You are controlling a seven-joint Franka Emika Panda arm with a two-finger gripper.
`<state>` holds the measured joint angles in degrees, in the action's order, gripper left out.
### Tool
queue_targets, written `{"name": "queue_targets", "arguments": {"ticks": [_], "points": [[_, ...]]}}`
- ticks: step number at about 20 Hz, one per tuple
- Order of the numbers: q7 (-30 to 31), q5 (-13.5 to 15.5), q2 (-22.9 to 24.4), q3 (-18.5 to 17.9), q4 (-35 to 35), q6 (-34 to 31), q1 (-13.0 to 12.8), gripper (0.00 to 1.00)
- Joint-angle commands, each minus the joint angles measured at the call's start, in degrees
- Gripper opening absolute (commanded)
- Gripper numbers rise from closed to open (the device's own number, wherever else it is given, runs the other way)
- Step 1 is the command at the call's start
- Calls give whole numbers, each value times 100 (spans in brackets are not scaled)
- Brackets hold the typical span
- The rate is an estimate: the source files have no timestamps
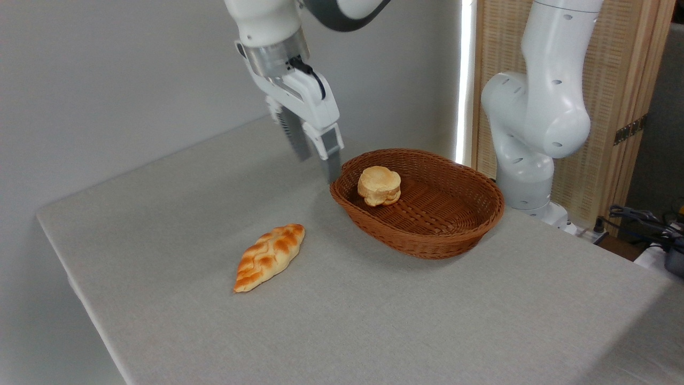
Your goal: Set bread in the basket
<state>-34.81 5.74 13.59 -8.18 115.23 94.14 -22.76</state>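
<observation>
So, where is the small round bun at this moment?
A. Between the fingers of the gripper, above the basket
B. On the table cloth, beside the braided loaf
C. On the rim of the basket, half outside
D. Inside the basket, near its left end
D: the bun lies on the woven floor of the basket near its left end, and the open gripper is apart from it, outside the rim.

Soft even light, faint shadows

The arm reaches down from above; its gripper (317,164) points downward, with both fingers (332,160) spread apart and empty.
</observation>
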Motion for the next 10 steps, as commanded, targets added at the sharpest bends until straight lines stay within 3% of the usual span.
{"name": "queue_targets", "arguments": {"ticks": [1, 4, 10], "points": [[18, -72, -400, -316, -615, 533, -27, 100], [27, -362, -760, -447, -1036, 868, -18, 100], [18, -354, -981, -650, -1205, 1378, -18, 100]]}}
